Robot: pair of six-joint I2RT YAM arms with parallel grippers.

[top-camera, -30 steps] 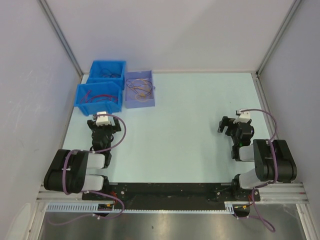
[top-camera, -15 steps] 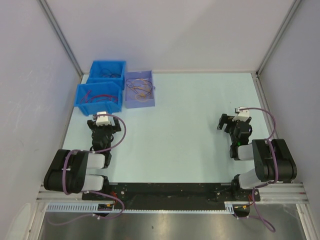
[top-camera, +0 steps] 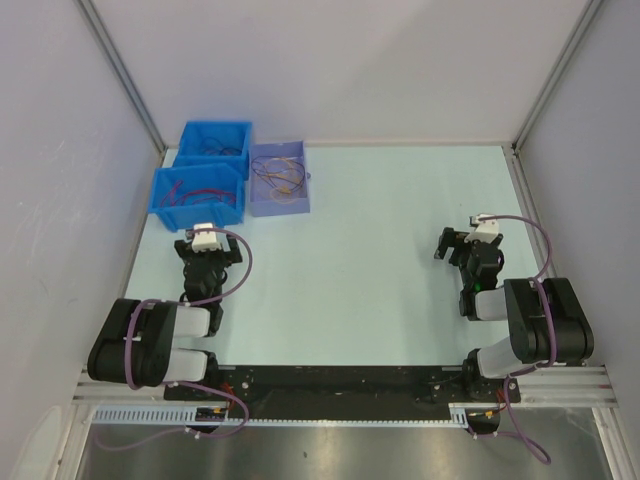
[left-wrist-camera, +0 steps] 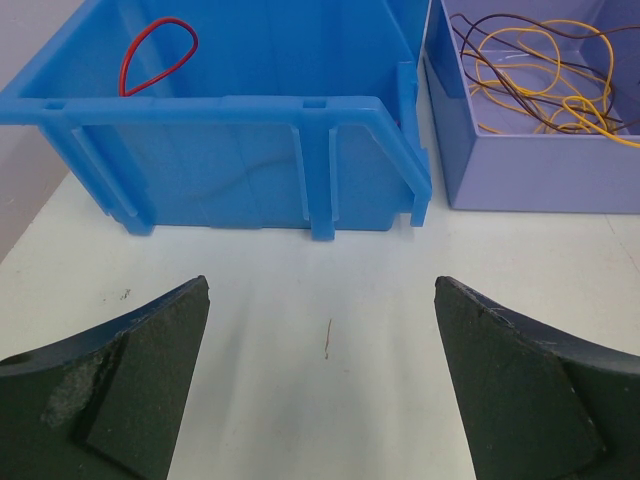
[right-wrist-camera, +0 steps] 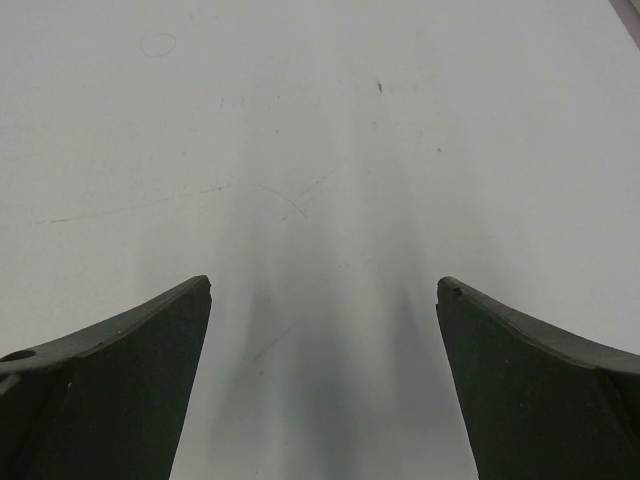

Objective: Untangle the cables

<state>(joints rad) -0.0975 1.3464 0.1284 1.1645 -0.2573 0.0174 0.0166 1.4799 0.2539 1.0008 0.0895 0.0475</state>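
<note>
The cables lie sorted in three bins at the back left. Red cables (top-camera: 200,190) lie in the near blue bin (top-camera: 197,213), and one red loop (left-wrist-camera: 160,50) shows over its wall (left-wrist-camera: 200,150). Dark cables (top-camera: 215,150) lie in the far blue bin (top-camera: 215,125). Yellow, orange and dark cables (top-camera: 285,185) (left-wrist-camera: 540,75) lie in the lilac tray (top-camera: 280,210) (left-wrist-camera: 530,170). My left gripper (top-camera: 205,240) (left-wrist-camera: 322,282) is open and empty, low over the table just in front of the near blue bin. My right gripper (top-camera: 455,245) (right-wrist-camera: 324,282) is open and empty over bare table at the right.
The pale green table (top-camera: 360,250) is walled by white panels at the back and both sides. A tiny thin scrap (left-wrist-camera: 328,338) lies on the table between my left fingers. The arm bases and a black rail (top-camera: 340,380) run along the near edge.
My right gripper has shifted slightly back and to the left. The left arm and the cables have not moved.
</note>
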